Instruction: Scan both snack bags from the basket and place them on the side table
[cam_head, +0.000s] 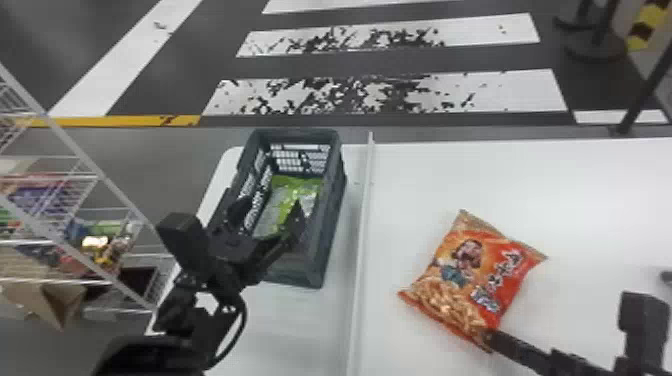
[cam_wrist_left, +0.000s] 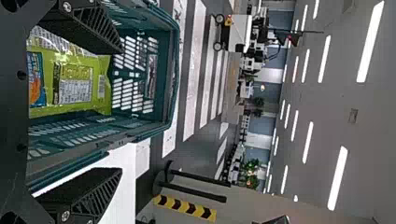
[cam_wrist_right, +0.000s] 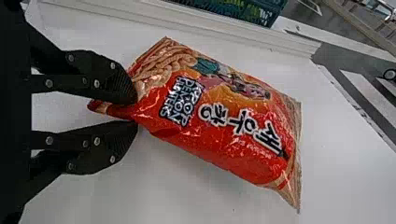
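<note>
The left arm angles up from the lower left of the frame to the left gripper, jaws spread wide, while at lower right the right gripper points leftward, jaws nearly together.

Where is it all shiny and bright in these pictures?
Head view: the white table glows brightest toward the right, and the green bag has pale glints; left wrist view: long ceiling lights shine bright white; right wrist view: little glints dot the red bag.
</note>
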